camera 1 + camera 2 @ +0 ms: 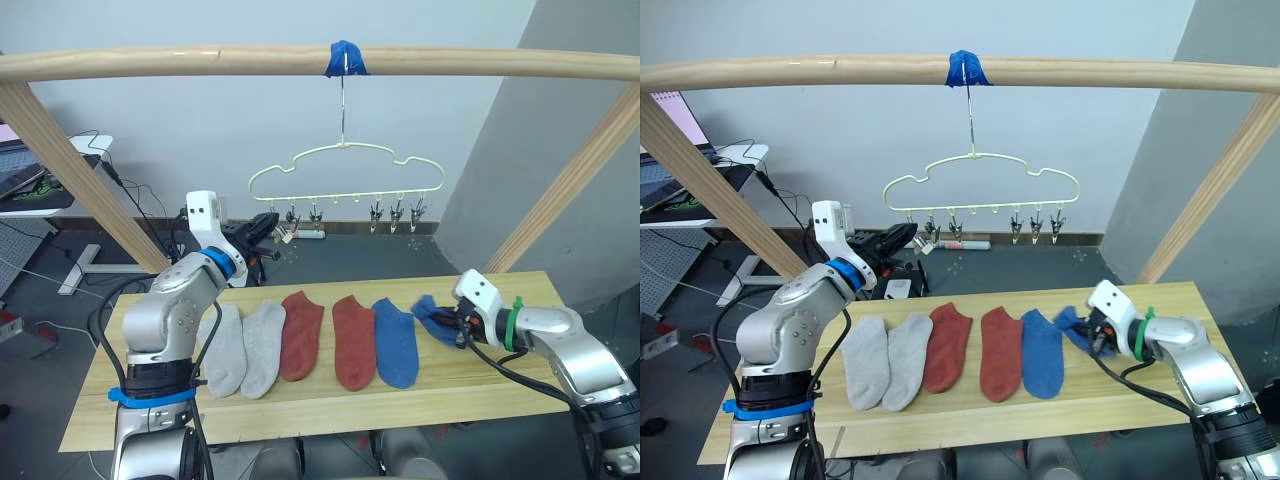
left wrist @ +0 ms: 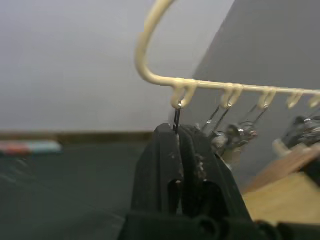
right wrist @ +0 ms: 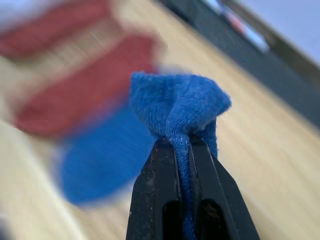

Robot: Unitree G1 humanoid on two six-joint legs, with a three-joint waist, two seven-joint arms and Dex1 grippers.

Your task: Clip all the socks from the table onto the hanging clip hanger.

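On the table (image 1: 300,410) lie, left to right, two grey socks (image 1: 225,350), two rust red socks (image 1: 302,333) and a blue sock (image 1: 396,340). My right gripper (image 1: 450,325) is low over the table's right side. It is shut on a second blue sock (image 3: 175,107), whose bunched end is raised while the rest trails on the wood. The cream clip hanger (image 1: 345,170) hangs from the pole by its hook. My left gripper (image 2: 176,131) is raised to the hanger's left end and shut on the leftmost metal clip (image 2: 177,117).
A round wooden pole (image 1: 150,62) with blue tape (image 1: 346,58) spans the top on slanted wooden legs (image 1: 70,170) at both sides. A desk (image 1: 40,180) and cables stand to the far left on the floor beyond the table.
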